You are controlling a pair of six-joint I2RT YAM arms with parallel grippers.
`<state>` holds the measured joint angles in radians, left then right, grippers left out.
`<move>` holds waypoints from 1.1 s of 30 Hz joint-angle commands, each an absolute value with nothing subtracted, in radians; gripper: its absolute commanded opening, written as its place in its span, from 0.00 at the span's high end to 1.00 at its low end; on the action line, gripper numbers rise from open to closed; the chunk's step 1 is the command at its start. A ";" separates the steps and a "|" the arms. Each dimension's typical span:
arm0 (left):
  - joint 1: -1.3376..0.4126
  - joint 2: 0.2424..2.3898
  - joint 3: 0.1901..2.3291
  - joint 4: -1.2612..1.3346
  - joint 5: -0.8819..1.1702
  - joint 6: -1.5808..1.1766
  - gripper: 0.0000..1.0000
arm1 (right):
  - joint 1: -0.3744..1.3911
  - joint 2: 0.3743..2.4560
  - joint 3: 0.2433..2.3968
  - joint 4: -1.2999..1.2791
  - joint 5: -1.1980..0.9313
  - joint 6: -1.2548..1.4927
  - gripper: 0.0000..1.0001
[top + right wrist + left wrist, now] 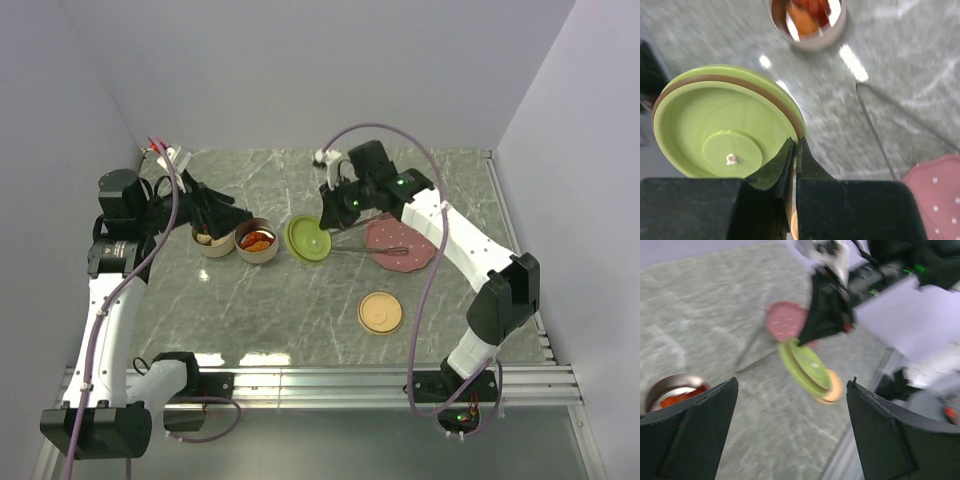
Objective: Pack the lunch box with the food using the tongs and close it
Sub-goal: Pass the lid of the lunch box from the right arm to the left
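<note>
A: What is the right hand (795,150) doing?

B: It is closed tight on the rim of the green lid (725,130), pinching the edge at the lid's 5 o'clock in the wrist view. The lid hangs tilted. Its low edge is clear of the surface (300,300).

A: How will that lid handle?

B: I judge it light, stiff and smooth. With such a thin pinch on the rim it can swing, so it wants slow moves.

A: And the left hand (792,385)?

B: Its fingers are spread wide with nothing between them, and it hovers by the two containers.

A: Where is the food?

B: Seen from above, the red-orange chunks (258,239) sit in a round container (258,259) at the lid's 9 o'clock. A second container (213,251) is just beside it, further toward 9. It holds something pale that I cannot make out.

A: The tongs?

B: The tongs (365,250) lie flat on the surface at the right hand's 4 o'clock. Their joined end is near the lid and the open tips reach the pink dotted plate (415,262). Neither hand holds them. A tan lid (380,312) lies at their 6 o'clock.

A: Where should they be gripped?

B: They look slim, springy and slippery, and they lie low. I would take hold across both arms around the middle, so a squeeze closes the tips without the metal twisting out.
</note>
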<state>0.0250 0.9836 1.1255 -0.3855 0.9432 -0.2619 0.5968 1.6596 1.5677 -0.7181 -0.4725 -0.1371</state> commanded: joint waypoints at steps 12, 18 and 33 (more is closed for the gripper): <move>0.014 1.046 0.799 0.755 1.157 -1.304 0.25 | 0.503 1.680 1.770 -0.552 -0.742 0.164 1.00; -0.060 1.055 0.741 0.851 1.101 -1.374 0.38 | 0.503 1.671 1.735 -0.496 -0.759 0.210 1.00; -0.133 1.138 0.726 1.075 1.046 -1.508 0.54 | 0.537 1.693 1.729 -0.471 -0.792 0.233 1.00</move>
<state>-0.1223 1.1400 0.7219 0.9565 1.0679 -1.4769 0.5209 1.6928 1.7317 -0.5236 -0.7692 0.2195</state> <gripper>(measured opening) 0.472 0.028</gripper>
